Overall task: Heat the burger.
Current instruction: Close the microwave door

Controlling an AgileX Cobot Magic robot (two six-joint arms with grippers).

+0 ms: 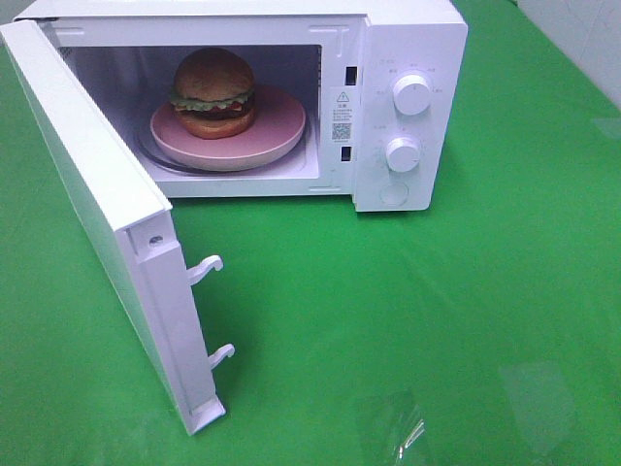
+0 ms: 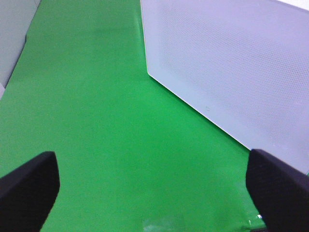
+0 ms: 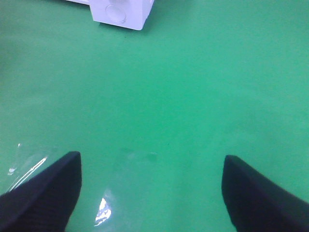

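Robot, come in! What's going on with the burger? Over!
Left gripper open, empty; right gripper same. Burger on plate inside microwave. Door wide open, its swing path looks clear. Over.

Both the left claw point(image 2: 152, 162) and right claw point(image 3: 152, 162) have broad, matte black, wedge-shaped fingers point(image 2: 29, 186).

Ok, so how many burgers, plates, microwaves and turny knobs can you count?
Burger: 1
Pink plate: 1
Microwave: 1
Knobs: 2
Total: 5
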